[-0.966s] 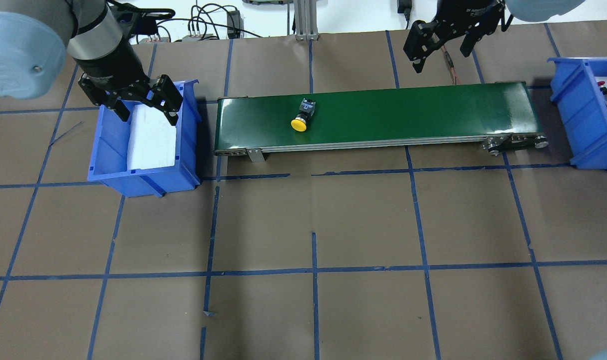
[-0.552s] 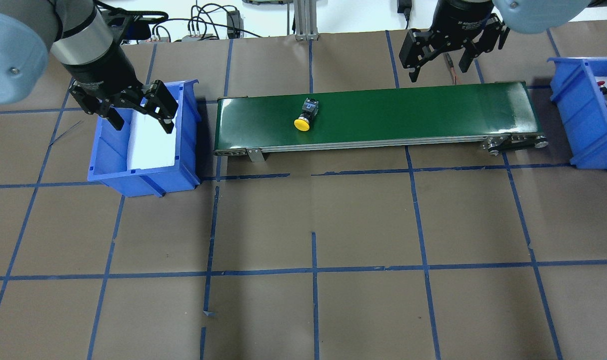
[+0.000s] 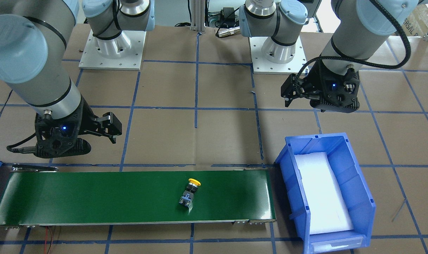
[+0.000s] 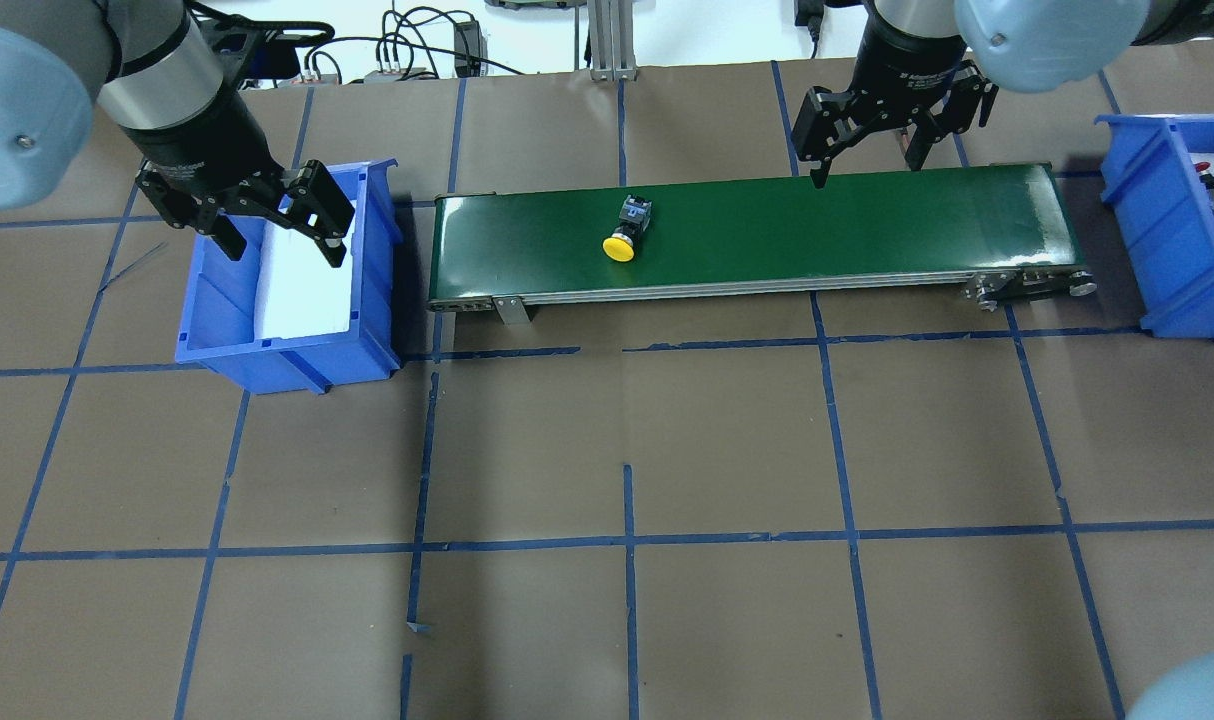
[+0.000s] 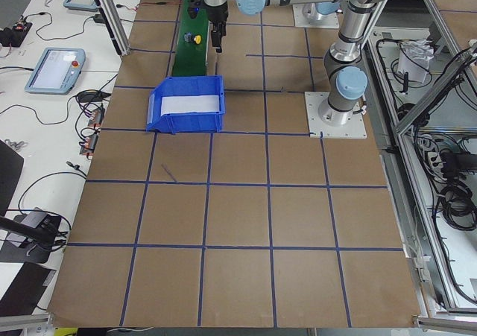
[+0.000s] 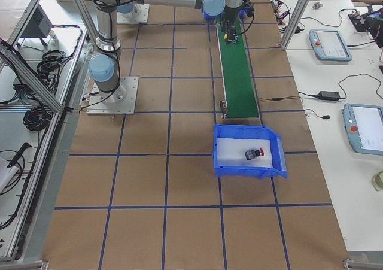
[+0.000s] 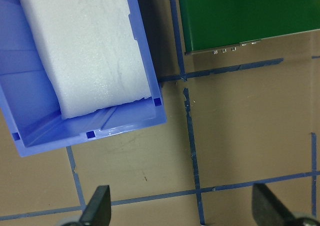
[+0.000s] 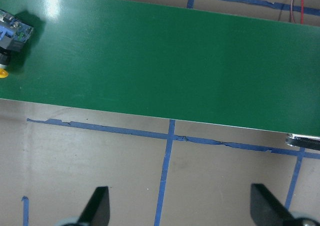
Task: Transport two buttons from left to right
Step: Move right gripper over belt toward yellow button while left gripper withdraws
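Left gripper [image 4: 287,248] first: it hangs in the air by the blue bin [image 4: 287,365] near the table's left edge, fingers [image 4: 327,215] spread wide and nothing between them. The wrist camera shows the same, two dark fingertips far apart with bare table under the left gripper [image 7: 182,210]. That bin holds only a white foam pad [image 4: 302,290]. No button on it!

On to the green conveyor belt [image 4: 817,225], running left to right along the table's far side. The yellow button [image 4: 627,232] lies on its side there, left of the belt's middle and roughly midway between the belt's long edges. Its yellow cap points to the robot's edge of the belt and its grey block to the far edge. Nothing is touching it.

Further along, the right gripper [image 4: 867,170] hovers above the belt's right half, well apart from the yellow button. Its fingers are wide open too, and it holds nothing.

At the table's right edge sits a second blue bin [image 4: 1162,240], and the red button [image 6: 254,154] lies in it on white foam.
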